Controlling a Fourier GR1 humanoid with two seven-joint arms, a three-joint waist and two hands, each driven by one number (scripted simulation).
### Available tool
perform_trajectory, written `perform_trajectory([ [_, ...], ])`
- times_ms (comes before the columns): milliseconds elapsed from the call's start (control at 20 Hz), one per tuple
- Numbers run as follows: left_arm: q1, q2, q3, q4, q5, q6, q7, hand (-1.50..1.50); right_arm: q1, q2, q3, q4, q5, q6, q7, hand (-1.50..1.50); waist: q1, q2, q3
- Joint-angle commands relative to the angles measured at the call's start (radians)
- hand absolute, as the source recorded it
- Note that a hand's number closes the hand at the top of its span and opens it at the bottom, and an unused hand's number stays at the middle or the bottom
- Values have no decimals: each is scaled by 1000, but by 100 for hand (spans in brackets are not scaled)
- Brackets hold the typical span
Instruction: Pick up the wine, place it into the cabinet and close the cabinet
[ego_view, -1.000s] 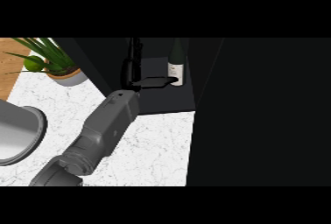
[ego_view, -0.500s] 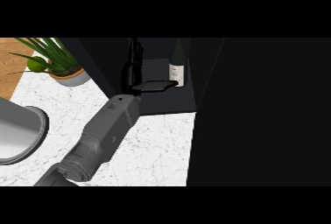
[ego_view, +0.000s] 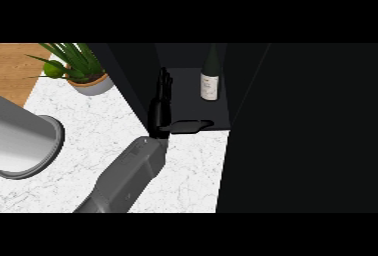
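The wine bottle (ego_view: 209, 81), dark green with a white label, stands upright on the dark floor of the open cabinet (ego_view: 221, 122). My left hand (ego_view: 160, 107) is open at the cabinet's left side. Its fingers point straight away from me and its thumb sticks out to the right along the cabinet's front edge. The hand is apart from the bottle, to its left and nearer to me, and holds nothing. Its grey forearm (ego_view: 125, 177) comes in from the lower left. My right hand does not show.
A potted plant (ego_view: 77, 70) stands at the back left on the white marble counter (ego_view: 81, 125), with a wooden surface (ego_view: 18, 70) behind it. A large grey round vessel (ego_view: 26, 145) fills the left edge. A tall black cabinet panel (ego_view: 303, 130) covers the right side.
My left hand has drawn back toward me, so its thumb is no longer at the bottle's base. The bottle stays upright inside the cabinet.
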Motion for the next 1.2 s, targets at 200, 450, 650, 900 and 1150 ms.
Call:
perform_trajectory([
  [200, 232, 11, -182, -381, -70, 183, 60, -150, 39, -9, -30, -58, -10, 1, -10, -150, 31, -1, 1],
  [450, 399, 6, -281, -624, -117, 274, 66, -150, 25, -16, -46, -103, -21, -13, 43, -150, 34, -3, 1],
  [650, 469, 124, -301, -858, -152, 367, 194, -150, 80, -34, -76, -104, -50, 23, 7, -150, 33, -3, 1],
  [900, 606, 166, -328, -975, -226, 388, 187, -150, 99, -53, -137, -87, -137, 65, -33, -150, 28, 0, 1],
  [1150, 692, 235, -320, -1097, -227, 305, 193, -150, 57, -14, -15, -110, -47, 25, 52, -150, 28, 1, 0],
])
